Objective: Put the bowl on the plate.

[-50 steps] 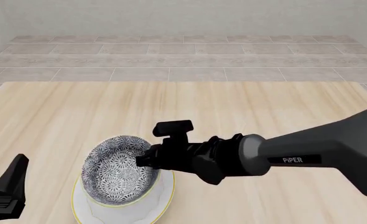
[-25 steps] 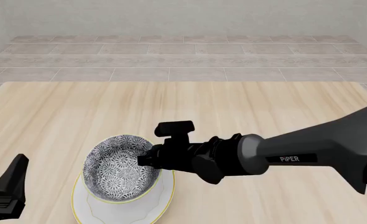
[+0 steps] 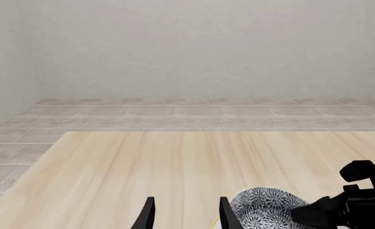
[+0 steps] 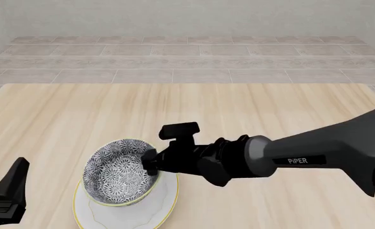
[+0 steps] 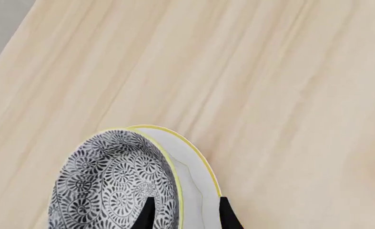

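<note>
The floral grey-and-white bowl (image 4: 120,174) with a yellow rim leans on the white plate (image 4: 165,205) near the table's front left. My right gripper (image 4: 147,163) is at the bowl's right rim. In the right wrist view its fingers (image 5: 147,214) stand apart on either side of the bowl (image 5: 105,186) rim without touching it, so the right gripper (image 5: 184,214) is open, with the plate (image 5: 194,162) below. My left gripper (image 4: 14,183) waits open at the front left edge, clear of the plate. In the left wrist view the left gripper (image 3: 184,212) is empty, beside the bowl (image 3: 263,205).
The light wooden table (image 4: 238,109) stretches back to a tiled floor (image 4: 187,62) and a grey wall. The right arm (image 4: 314,157) reaches across from the right, low over the table's front half.
The bowl has settled a little lower and to the left onto the plate. The right gripper has pulled back slightly to the right. The left gripper has not moved.
</note>
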Action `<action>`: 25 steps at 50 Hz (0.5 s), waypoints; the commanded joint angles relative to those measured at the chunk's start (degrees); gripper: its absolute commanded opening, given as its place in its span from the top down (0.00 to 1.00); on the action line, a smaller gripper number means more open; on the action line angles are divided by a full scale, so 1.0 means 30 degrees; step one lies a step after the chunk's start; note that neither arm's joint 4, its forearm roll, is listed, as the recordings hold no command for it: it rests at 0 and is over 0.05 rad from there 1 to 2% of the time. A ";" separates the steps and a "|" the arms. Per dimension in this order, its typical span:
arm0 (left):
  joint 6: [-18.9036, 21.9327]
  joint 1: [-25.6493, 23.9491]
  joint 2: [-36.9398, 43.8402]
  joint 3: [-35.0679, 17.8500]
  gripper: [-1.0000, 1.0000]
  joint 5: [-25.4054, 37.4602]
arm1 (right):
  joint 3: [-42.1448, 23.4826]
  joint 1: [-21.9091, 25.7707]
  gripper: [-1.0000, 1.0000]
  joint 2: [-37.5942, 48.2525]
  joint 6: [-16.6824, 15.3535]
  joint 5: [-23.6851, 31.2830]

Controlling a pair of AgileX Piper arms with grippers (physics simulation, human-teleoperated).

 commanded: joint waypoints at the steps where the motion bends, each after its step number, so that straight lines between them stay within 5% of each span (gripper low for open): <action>1: 0.0000 0.0000 0.0000 0.0000 0.00 0.0000 | 0.0008 -0.0131 0.00 -0.0240 -0.0153 0.0060; 15: 0.0000 0.0000 0.0000 0.0000 0.00 0.0000 | -0.0022 -0.0192 0.00 -0.1594 -0.0506 0.0608; 25: 0.0000 0.0000 0.0000 0.0000 0.00 0.0000 | 0.0207 -0.1196 0.00 -0.6144 -0.2270 0.2106</action>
